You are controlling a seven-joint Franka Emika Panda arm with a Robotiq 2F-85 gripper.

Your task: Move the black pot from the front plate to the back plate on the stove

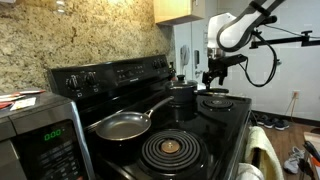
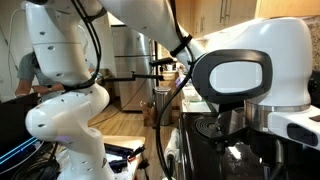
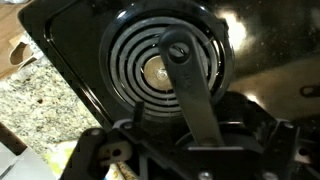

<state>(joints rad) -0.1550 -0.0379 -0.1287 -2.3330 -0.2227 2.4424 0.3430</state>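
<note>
The stove (image 1: 230, 125) is glossy black. The black pot (image 1: 182, 93) matches it, its long handle (image 3: 190, 85) black too. A coil burner (image 3: 135, 60) shows black spirals inside a shiny black rim. The frying pan (image 1: 122, 125) is grey. The big coil burner (image 1: 172, 150) has a brownish centre. The backsplash (image 1: 90, 35) is speckled tan and brown granite. The arm (image 1: 235, 30) is white, the pincer (image 1: 213, 80) black.

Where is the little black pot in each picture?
Exterior view: the black pot stands mid-picture on the stove, behind the frying pan, just left of the tool.
Exterior view: not visible; the white robot arm fills most of the picture.
Wrist view: only its long handle shows, crossing the middle.
Shared landmark: the coil burner beside the pot, probably the same one.
</note>
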